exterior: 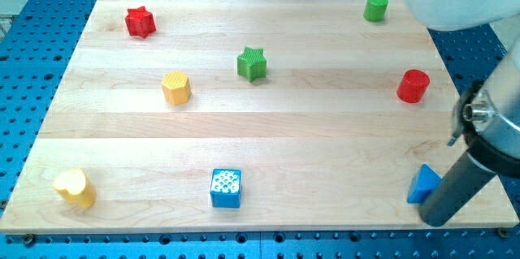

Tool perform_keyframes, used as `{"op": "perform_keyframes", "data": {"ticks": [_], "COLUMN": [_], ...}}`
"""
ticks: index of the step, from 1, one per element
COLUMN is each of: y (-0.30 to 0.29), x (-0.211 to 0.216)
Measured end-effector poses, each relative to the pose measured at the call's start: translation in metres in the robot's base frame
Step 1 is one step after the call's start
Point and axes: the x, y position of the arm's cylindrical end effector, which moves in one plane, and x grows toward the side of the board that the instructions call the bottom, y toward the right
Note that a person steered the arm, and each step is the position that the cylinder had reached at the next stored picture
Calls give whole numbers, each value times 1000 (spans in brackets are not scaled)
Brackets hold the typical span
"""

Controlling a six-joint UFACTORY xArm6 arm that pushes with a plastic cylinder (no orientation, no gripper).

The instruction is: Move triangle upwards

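Triangle, blue (423, 184), touching the left side of the end effector, my tip (439, 222), a plain rod that cannot grip. Probably light, rigid, slides easily on table (325, 121); push its lower edge.

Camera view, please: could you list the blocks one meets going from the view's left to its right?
Yellow heart → red star → yellow hexagon → blue cube → green star → green cylinder → red cylinder → blue triangle, with my tip just right of it.
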Motion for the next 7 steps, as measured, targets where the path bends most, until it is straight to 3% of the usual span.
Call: {"op": "perform_keyframes", "data": {"ticks": [2, 4, 7], "y": [-37, -32, 36], "x": [-32, 1, -11]}}
